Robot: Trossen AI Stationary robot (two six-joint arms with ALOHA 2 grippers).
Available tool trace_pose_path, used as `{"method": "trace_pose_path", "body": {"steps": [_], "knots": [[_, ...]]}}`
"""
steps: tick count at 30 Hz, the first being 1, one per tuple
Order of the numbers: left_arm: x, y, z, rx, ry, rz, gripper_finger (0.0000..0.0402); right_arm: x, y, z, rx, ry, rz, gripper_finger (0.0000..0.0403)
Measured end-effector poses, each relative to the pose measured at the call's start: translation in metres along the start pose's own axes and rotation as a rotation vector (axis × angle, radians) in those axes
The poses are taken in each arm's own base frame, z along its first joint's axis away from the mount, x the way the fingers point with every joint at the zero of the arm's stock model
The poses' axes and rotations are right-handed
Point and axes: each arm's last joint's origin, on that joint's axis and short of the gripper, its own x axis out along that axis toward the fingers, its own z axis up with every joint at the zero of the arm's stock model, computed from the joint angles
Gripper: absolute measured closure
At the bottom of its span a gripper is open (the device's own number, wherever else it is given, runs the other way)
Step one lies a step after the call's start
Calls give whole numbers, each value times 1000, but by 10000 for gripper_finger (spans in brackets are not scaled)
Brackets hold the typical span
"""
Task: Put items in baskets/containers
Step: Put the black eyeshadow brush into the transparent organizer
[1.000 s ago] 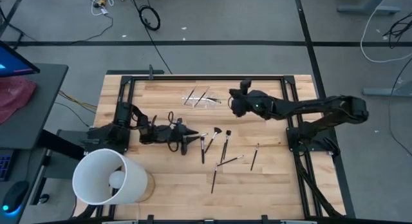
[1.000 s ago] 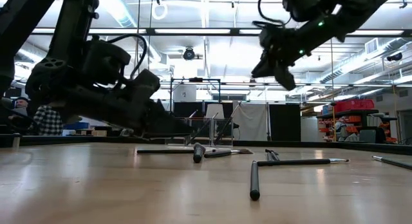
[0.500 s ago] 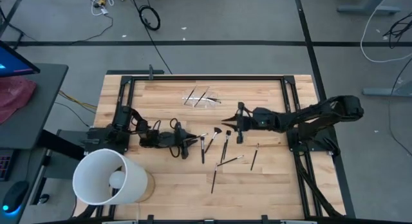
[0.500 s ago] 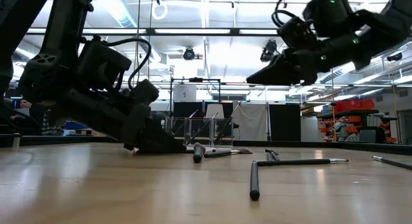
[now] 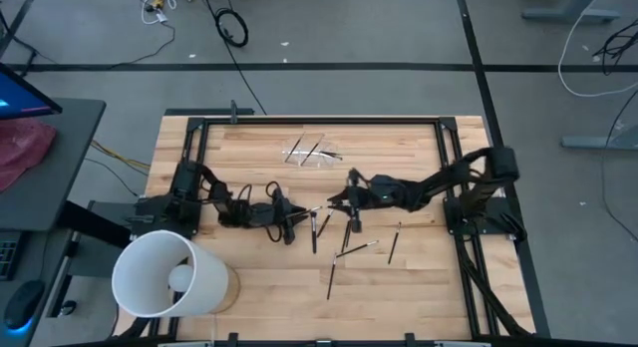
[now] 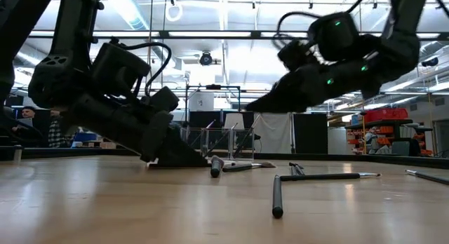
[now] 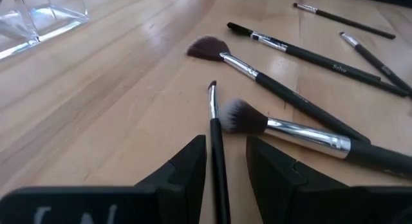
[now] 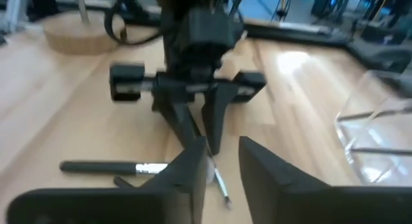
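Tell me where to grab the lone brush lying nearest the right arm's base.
Take the lone brush at mid-handle, coming straight down from above with the hand's fingers set across its length. It lies flat on the table, apart from the other brushes, so probably both fingers find bare wood beside it. The thin ends give less to pinch.

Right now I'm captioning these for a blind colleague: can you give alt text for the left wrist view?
The left gripper has its two dark fingers either side of a thin black brush lying on the wooden table. Beyond lie a fluffy white-tipped brush, a fan brush and several slimmer ones, with a clear holder off to one side.
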Motion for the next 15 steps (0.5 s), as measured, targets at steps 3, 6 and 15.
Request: {"method": "trace_pose_path", "body": {"steps": [3,6,15], "knots": [[2,3,1,-5,14,-28,287,16,0,-6,1,39,5,275],[3,6,1,-5,18,-25,310,30,0,-10,-9,62,8,250],[5,9,-4,-5,25,12,382,48,-1,-12,-45,112,14,232]]}}
